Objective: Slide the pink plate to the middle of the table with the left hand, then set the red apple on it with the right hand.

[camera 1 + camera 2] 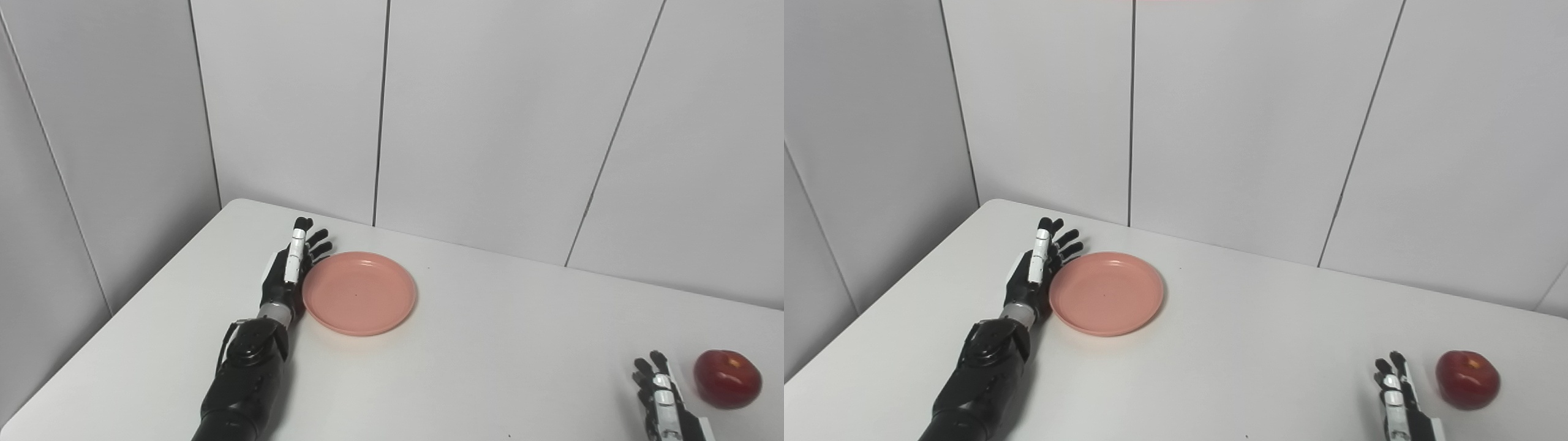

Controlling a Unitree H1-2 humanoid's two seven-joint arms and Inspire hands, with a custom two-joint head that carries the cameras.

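The left hand (288, 269) stands edge-on with its fingers (297, 245) straight and spread, holding nothing, the round pink plastic plate (360, 293) just beside their palm side, so a steady sideways push low on the rim should slide it without tipping. Bare white surface (490, 343) lies open beyond the plate toward the middle; the right hand (1396, 395) waits with fingers extended and empty, the shiny red apple (1467, 378) just beside them near the surface's right edge.

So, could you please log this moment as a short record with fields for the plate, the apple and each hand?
pink plate: empty, left of table centre
red apple: on the table, near right
left hand: open, fingers straight, against the plate's left rim
right hand: open, just left of the apple, not touching it
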